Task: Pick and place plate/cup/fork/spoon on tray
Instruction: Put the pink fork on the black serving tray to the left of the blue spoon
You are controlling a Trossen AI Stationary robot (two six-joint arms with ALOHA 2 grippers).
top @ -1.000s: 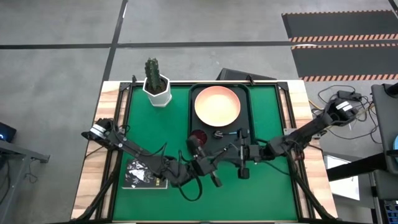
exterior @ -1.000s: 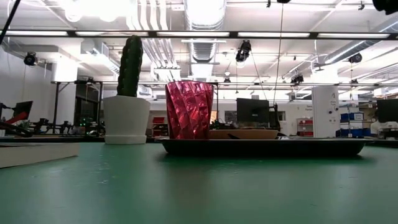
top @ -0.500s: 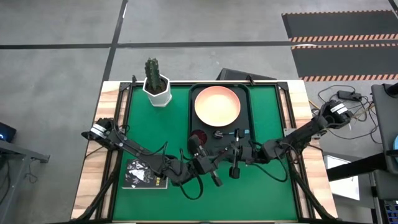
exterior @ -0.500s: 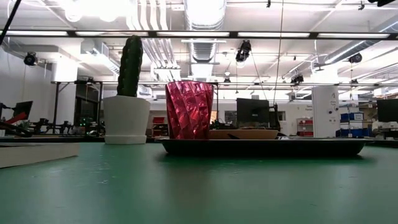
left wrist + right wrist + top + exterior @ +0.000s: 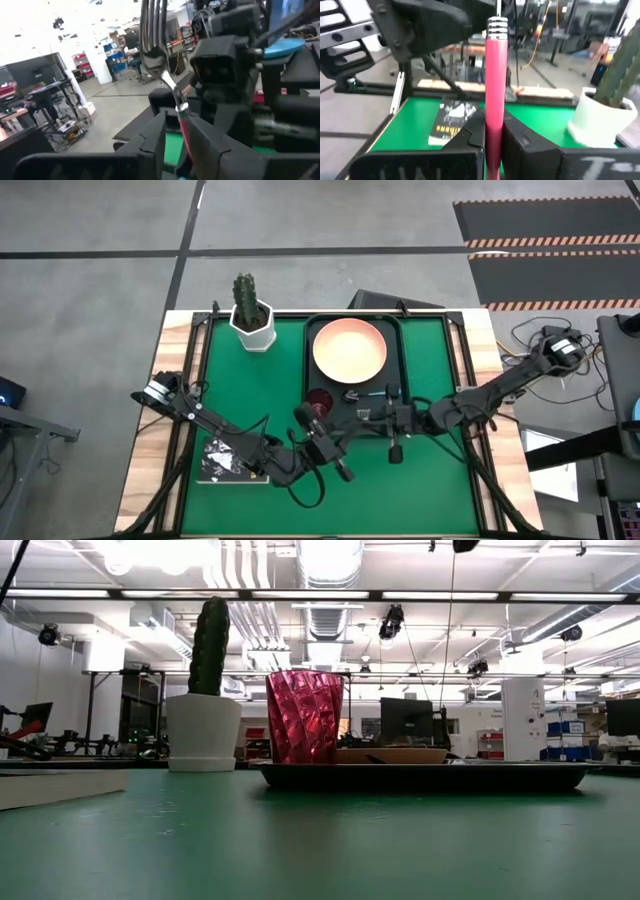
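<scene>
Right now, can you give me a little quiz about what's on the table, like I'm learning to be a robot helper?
1. True or false: the cup stands on the tray.
2. What lies on the tray between the cup and the tray's right rim?
A. the spoon
B. a book
C. a cactus pot
3. Which task thing is not on the tray yet, and what grips it?

Key: 1 true. 2 A. 3 the fork, clamped in the right gripper; the left gripper is at the fork too.
</scene>
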